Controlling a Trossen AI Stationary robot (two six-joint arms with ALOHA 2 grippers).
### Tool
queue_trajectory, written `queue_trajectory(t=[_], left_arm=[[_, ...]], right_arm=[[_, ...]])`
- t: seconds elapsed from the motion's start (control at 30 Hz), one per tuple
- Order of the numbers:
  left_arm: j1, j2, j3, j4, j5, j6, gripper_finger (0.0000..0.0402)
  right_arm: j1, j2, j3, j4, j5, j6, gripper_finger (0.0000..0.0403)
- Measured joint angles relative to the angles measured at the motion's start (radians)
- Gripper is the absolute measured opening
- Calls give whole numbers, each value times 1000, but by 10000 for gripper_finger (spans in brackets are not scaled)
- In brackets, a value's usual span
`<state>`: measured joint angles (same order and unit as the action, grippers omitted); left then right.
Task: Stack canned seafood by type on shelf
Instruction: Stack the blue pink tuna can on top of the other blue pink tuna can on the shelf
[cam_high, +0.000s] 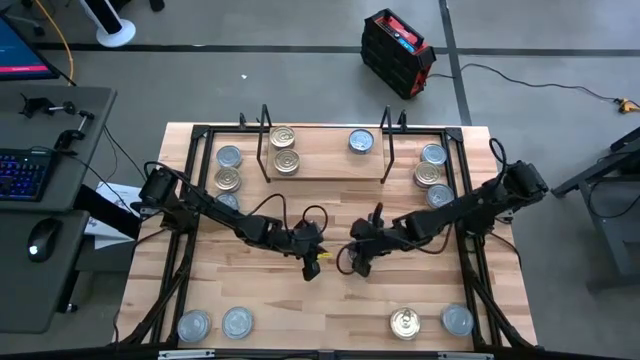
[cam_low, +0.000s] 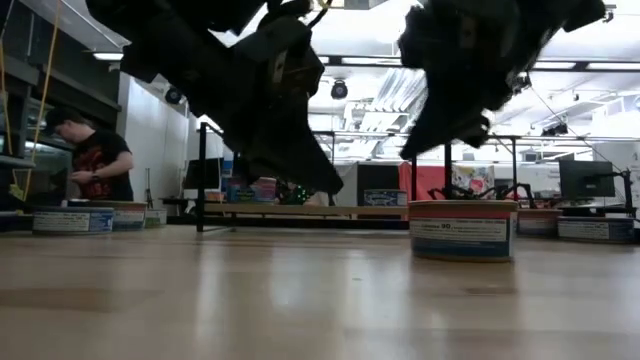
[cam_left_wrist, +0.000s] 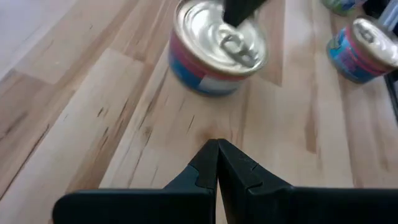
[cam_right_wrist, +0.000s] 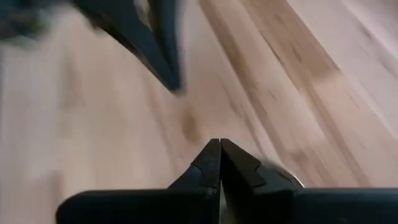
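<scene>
My left gripper (cam_high: 310, 266) (cam_left_wrist: 217, 144) and my right gripper (cam_high: 360, 264) (cam_right_wrist: 219, 143) hang shut over the middle of the table, tips close together, holding nothing. The shelf (cam_high: 325, 168), a light board with black wire uprights, stands at the far middle. It bears two gold tins (cam_high: 285, 148) and one silver-blue tin (cam_high: 361, 141), each resting on its base. Beyond my left fingertips a gold-lidded tin (cam_left_wrist: 217, 46) stands on the table near the front edge (cam_high: 405, 323), with a silver-blue tin (cam_left_wrist: 367, 50) beside it.
Three tins (cam_high: 228, 179) stand left of the shelf and three (cam_high: 430, 175) right of it. Two silver-blue tins (cam_high: 215, 324) sit at the near left. A black frame (cam_high: 195, 180) borders the table. A person (cam_low: 95, 160) stands beyond the table.
</scene>
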<state>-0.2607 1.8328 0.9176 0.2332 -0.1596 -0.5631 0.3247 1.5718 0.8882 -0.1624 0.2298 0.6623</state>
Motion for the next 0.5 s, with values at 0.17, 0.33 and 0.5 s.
queue_trajectory(t=[0.17, 0.33, 0.5], left_arm=[[24, 0, 0, 141, 0, 66, 0], [61, 0, 16, 146, 1, 171, 0], [74, 0, 61, 131, 1, 288, 0]], right_arm=[[38, -49, 1, -68, -18, 29, 0], [157, -109, 1, -309, 31, 160, 0], [290, -128, -21, -498, 90, 372, 0]])
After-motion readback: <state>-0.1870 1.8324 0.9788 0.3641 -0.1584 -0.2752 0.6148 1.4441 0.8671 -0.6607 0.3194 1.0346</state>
